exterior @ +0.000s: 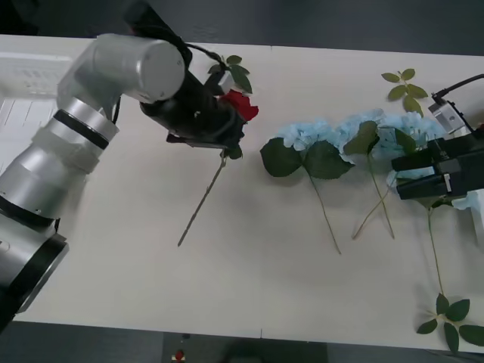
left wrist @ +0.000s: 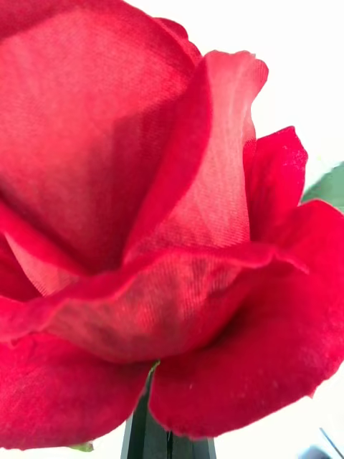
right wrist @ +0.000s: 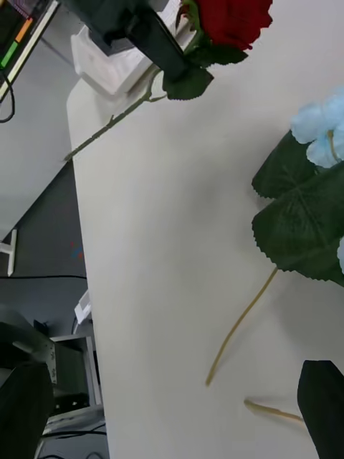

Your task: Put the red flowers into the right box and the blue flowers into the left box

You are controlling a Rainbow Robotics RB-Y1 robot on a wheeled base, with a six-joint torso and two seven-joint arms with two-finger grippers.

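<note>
The fingers of the left gripper (exterior: 227,121) are clamped on a red rose (exterior: 240,104) just under its bloom; the rose is lifted above the table (exterior: 249,272), its stem (exterior: 201,203) trailing toward the near side. The right gripper (exterior: 408,175) waits at the right edge over the blue flowers (exterior: 340,136), its fingers spread and empty. The blue flowers all lie on the table, none boxed. The left box (exterior: 23,91) sits at the far left, no flower visible inside. Judged progress: early; this rose needs carrying leftward, and every blue cluster remains.
</note>
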